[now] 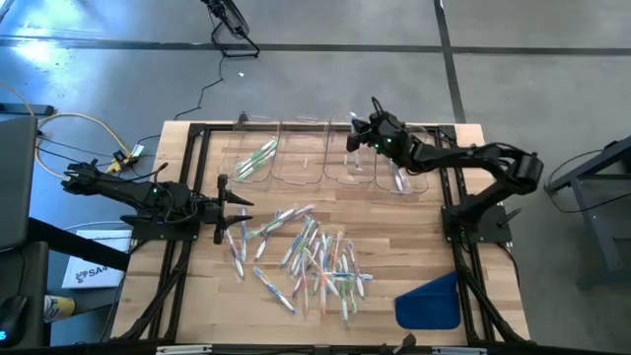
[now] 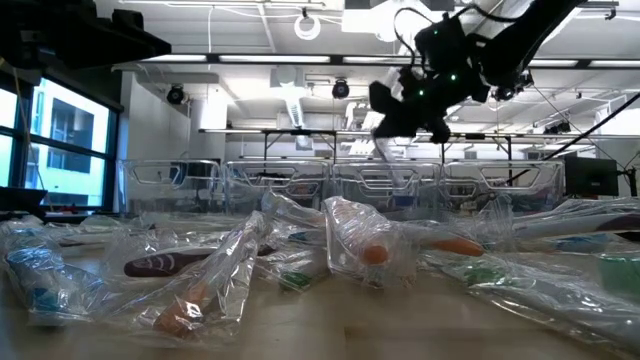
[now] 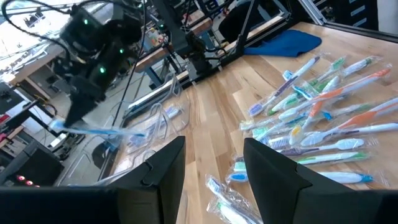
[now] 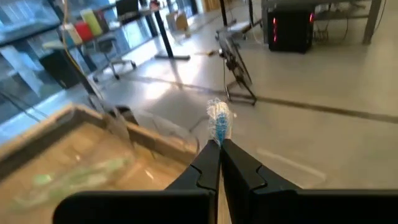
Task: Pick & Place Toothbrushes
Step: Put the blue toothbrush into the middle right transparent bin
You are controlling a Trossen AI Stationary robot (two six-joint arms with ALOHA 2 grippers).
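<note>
Many wrapped toothbrushes (image 1: 311, 256) lie in a loose pile on the wooden table (image 1: 197, 296); they also show in the left wrist view (image 3: 323, 118). My right gripper (image 1: 357, 133) hangs above the row of clear bins (image 1: 301, 158) at the far edge, shut on one blue-and-white toothbrush (image 3: 99, 130). My left gripper (image 1: 235, 205) waits open at the table's left side, level, with nothing between its fingers (image 3: 165, 168). My right gripper pinches the wrapped toothbrush between its two shut fingers (image 4: 208, 158), at their free ends. One end of the brush (image 4: 217, 121) sticks out past the fingertips. The brush is lifted clear, above the clear bins (image 2: 385, 150).
The leftmost bin holds green toothbrushes (image 1: 258, 158), and the rightmost bin holds a few (image 1: 399, 180). A blue cloth-like piece (image 1: 431, 301) lies at the near right corner. The dark frame rails (image 1: 187, 177) run along the table's sides.
</note>
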